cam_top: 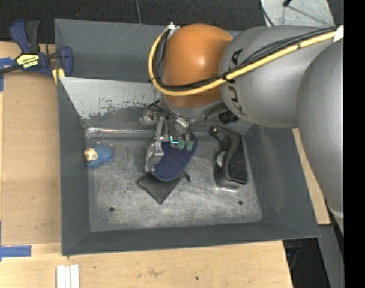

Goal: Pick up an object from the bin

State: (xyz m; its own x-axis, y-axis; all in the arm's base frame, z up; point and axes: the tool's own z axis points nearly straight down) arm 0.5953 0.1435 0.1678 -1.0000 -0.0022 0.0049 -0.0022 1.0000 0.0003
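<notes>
Dark-blue soft pad (173, 162) is the thing the claw is down on, so I take it as the thing to be picked; it lies at the middle of the bin (74, 179) floor. Its near end rests on a flat dark-grey square (158, 189) that lies cornerwise toward the front wall. Being propped on that square probably explains why the pad sits slanted and not flat.

The claw (158, 153) hangs at the pad's left edge and touches it or comes very near. Whether it is apart, together or clamped on the pad I cannot tell, since the wrist and its orange cover (191, 56) hide the far side. Coming in at the edge makes sense for a limp thing with nothing firm in the middle to grasp.

Level with the pad, a black handle-shaped tool (232, 161) lies to its right, apart from it. A small blue lump with a pale end (99, 154) lies well apart on the left. Both are clear of the claw's path. Farther back, a clear strip (113, 132) lies along the foot of the far wall.

The pad itself looks like cloth or foam. It is navy, oval, rounded at the near end and slightly domed, with a small green mark near its far end under the wrist. I judge it would sag if lifted by one edge.
</notes>
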